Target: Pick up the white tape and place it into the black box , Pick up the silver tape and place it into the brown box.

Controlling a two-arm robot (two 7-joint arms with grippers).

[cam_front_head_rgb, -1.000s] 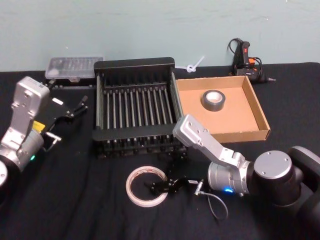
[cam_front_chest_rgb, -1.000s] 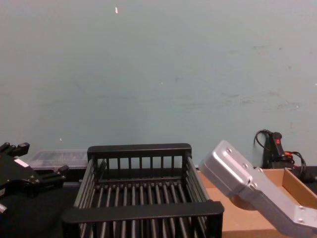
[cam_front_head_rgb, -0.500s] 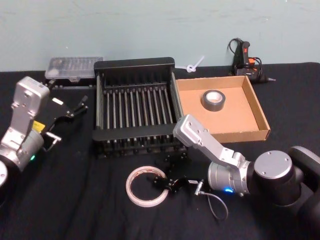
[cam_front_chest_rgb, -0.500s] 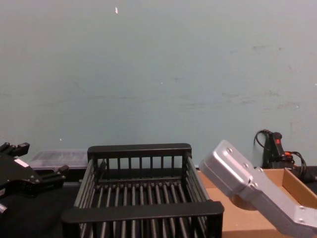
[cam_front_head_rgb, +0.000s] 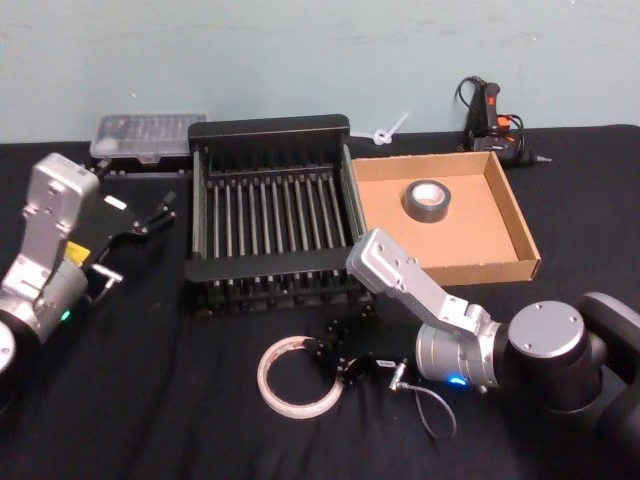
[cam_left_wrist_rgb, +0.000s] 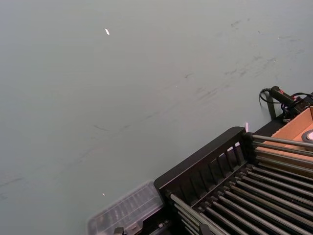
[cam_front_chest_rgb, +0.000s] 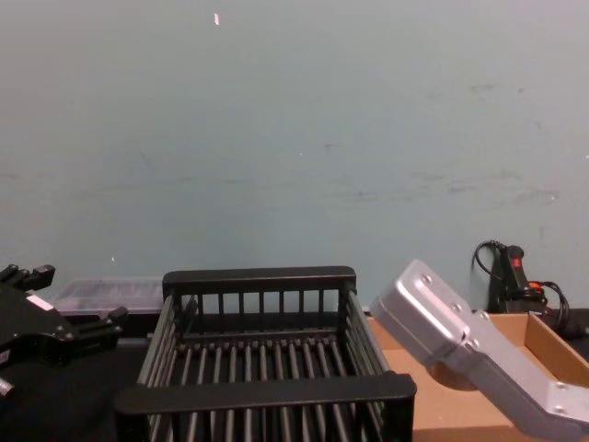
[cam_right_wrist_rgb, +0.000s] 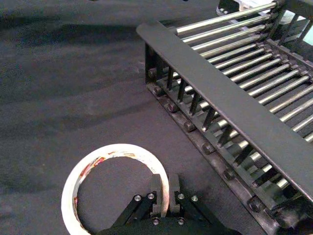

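The white tape (cam_front_head_rgb: 266,377) lies flat on the black cloth in front of the black box (cam_front_head_rgb: 268,127). My right gripper (cam_front_head_rgb: 326,353) is low at the ring's right side. In the right wrist view its two fingers pinch the band of the white tape (cam_right_wrist_rgb: 119,149), one inside the ring and one outside, so the right gripper (cam_right_wrist_rgb: 164,184) is shut on it. The silver tape (cam_front_head_rgb: 426,214) rests inside the brown box (cam_front_head_rgb: 465,240), right of the black box. My left gripper (cam_front_head_rgb: 135,190) is parked open at the far left, above the cloth.
A clear plastic case (cam_front_head_rgb: 147,135) sits behind the black box's left corner. A glue gun (cam_front_head_rgb: 490,118) and a white zip tie (cam_front_head_rgb: 386,133) lie along the back wall. A thin cable (cam_front_head_rgb: 432,410) hangs from the right wrist. The black box's front rim (cam_right_wrist_rgb: 220,98) is close to the right gripper.
The right gripper's fingers have shut from wide apart onto the white tape's right band. The ring has barely shifted. The left arm has not moved.
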